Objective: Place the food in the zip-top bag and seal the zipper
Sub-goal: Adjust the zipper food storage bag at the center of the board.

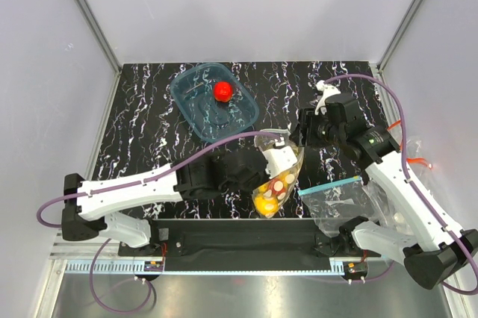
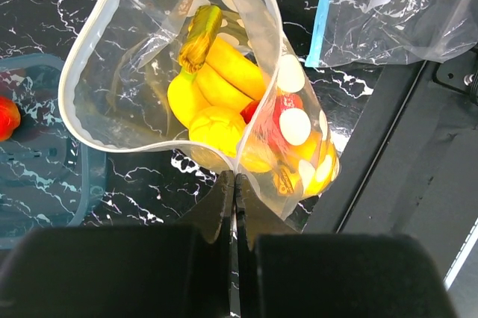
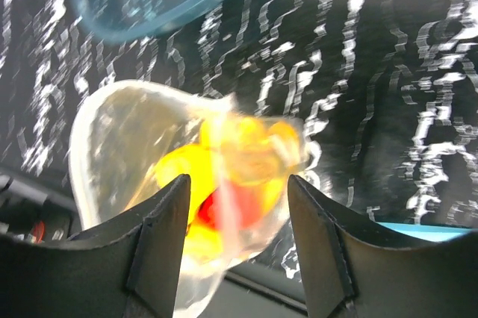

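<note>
The polka-dot zip-top bag (image 1: 278, 178) hangs from my left gripper near the table's front edge with its mouth open. It holds a banana bunch (image 2: 224, 64), yellow lemon pieces (image 2: 216, 128) and a red piece (image 2: 280, 109). My left gripper (image 2: 234, 178) is shut on the bag's pale zipper (image 2: 71, 109) strip at the near side of the mouth. My right gripper (image 3: 237, 184) is open and empty, above the bag (image 3: 149, 139), which is blurred in that view. In the top view the right gripper (image 1: 302, 133) is just right of the bag's mouth. One round red fruit (image 1: 222, 91) lies in the teal container.
A clear teal-tinted container (image 1: 240, 115) stands at the back middle; it also shows in the left wrist view (image 2: 45, 184). A plain clear bag with a teal strip (image 1: 340, 195) lies at the front right, beside the right arm's base.
</note>
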### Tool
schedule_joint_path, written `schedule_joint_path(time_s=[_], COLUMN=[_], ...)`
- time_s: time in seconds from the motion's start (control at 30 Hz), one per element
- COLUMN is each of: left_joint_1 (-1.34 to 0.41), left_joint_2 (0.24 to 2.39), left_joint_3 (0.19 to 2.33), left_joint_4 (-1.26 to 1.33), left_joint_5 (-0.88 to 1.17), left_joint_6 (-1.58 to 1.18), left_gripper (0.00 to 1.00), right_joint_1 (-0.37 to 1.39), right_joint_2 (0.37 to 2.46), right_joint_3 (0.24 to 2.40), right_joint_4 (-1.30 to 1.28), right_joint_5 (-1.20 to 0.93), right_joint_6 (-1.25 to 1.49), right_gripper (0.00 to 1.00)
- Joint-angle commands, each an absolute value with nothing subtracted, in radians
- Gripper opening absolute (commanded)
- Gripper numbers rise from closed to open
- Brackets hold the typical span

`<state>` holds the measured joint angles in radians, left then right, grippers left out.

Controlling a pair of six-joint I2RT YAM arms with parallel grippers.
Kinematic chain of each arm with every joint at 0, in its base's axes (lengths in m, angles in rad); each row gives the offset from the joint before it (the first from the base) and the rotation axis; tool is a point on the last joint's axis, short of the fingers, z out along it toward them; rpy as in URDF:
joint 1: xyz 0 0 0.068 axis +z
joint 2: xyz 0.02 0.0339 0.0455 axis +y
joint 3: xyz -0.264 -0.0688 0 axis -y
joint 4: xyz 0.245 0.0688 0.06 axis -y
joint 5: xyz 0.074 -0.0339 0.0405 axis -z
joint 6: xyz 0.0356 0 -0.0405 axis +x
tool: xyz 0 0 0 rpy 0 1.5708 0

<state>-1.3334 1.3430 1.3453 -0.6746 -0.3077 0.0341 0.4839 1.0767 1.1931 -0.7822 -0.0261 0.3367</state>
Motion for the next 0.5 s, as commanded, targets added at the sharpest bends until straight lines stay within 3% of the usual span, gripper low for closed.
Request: schedule_joint_path(time_s=[0.0,0.17,0.3,0.33,0.4,0.47], left_joint_1=[-1.338,-1.338,-1.336,-1.338,-1.338,-1.338], left_joint_2=[1.298,1.287,1.256,1.25,1.229,1.213], left_joint_3=[1.339,1.333,1.316,1.312,1.304,1.298], left_joint_4=[-0.612,-0.615,-0.606,-0.604,-0.604,-0.601], left_joint_5=[-0.311,-0.313,-0.311,-0.31,-0.305,-0.316], left_joint_6=[0.046,0.038,0.031,0.029,0.02,0.006], left_gripper=[0.0,0.0,0.0,0.0,0.02,0.16], right_joint_1=[0.479,0.48,0.48,0.482,0.48,0.48], right_joint_2=[1.068,1.104,1.134,1.138,1.137,1.124], right_joint_3=[1.235,1.229,1.23,1.232,1.242,1.252], right_joint_4=[-0.787,-0.801,-0.811,-0.81,-0.807,-0.805], right_joint_5=[-0.176,-0.206,-0.141,-0.108,-0.078,-0.055], right_joint_6=[0.295,0.284,0.287,0.29,0.295,0.305], right_gripper=[0.62,0.59,0.29,0.14,0.02,0.0])
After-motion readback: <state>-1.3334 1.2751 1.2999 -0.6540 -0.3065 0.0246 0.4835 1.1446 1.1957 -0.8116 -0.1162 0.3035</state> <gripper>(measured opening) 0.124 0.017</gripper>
